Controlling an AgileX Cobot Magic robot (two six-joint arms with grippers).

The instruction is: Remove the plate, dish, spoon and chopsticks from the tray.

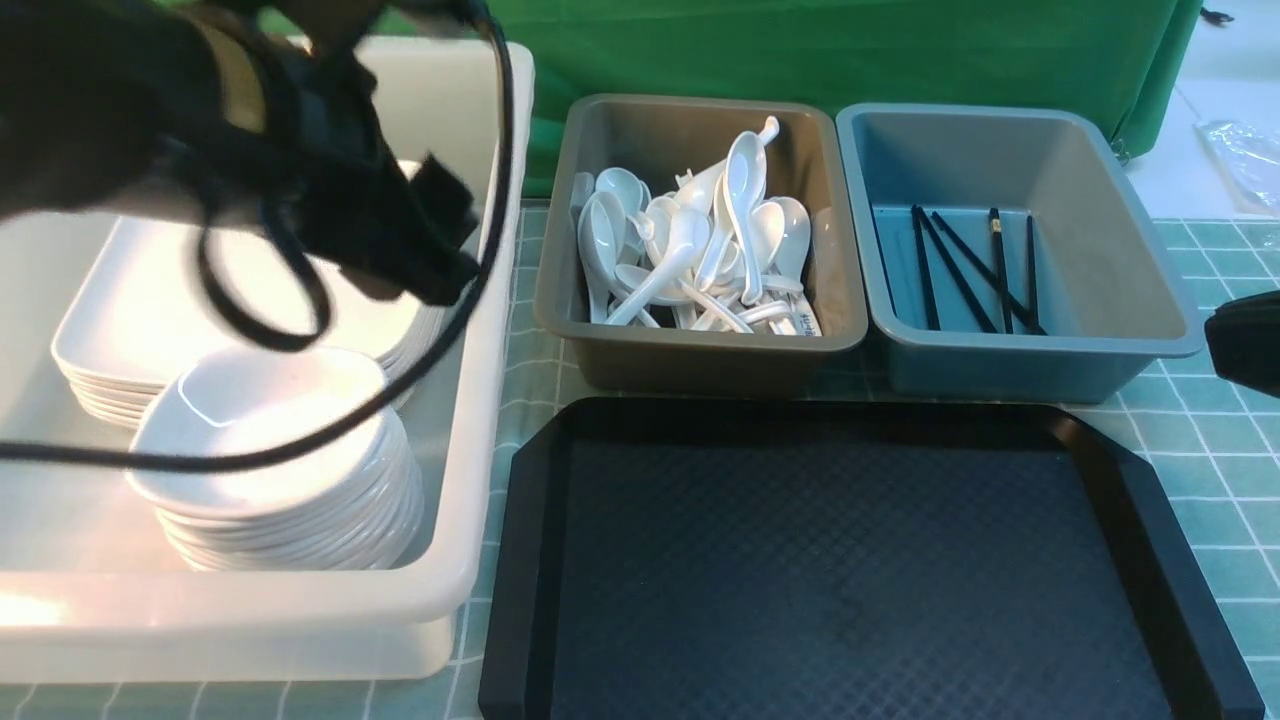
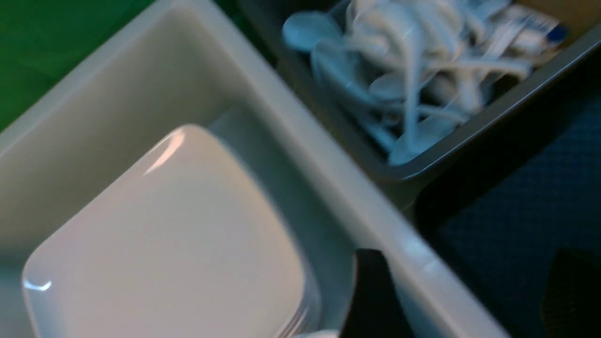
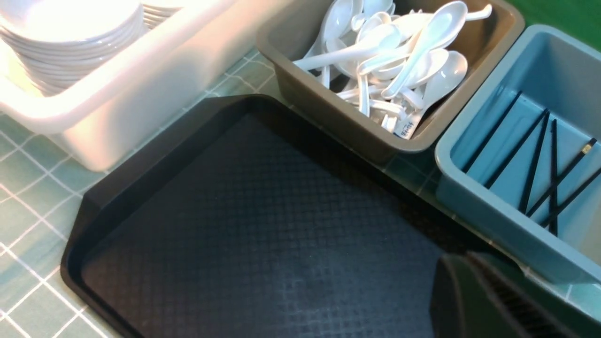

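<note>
The black tray point(image 1: 850, 570) lies bare at the front centre, with nothing on its textured floor. A large white square plate point(image 2: 164, 244) tops a stack in the white tub point(image 1: 470, 420). A small white dish point(image 1: 270, 410) tops another stack in front of it. My left gripper point(image 2: 469, 300) hovers open and empty over the tub's right rim, blurred in the front view point(image 1: 445, 245). White spoons point(image 1: 700, 240) fill the grey tub, and black chopsticks point(image 1: 960, 270) lie in the blue tub. My right gripper point(image 3: 474, 281) is shut and empty over the tray's right end.
The grey tub point(image 1: 700, 345) and blue tub point(image 1: 1030, 350) stand side by side behind the tray. A green checked cloth point(image 1: 1220, 470) covers the table, with a green backdrop behind it. A black cable point(image 1: 420, 370) hangs from my left arm across the white tub.
</note>
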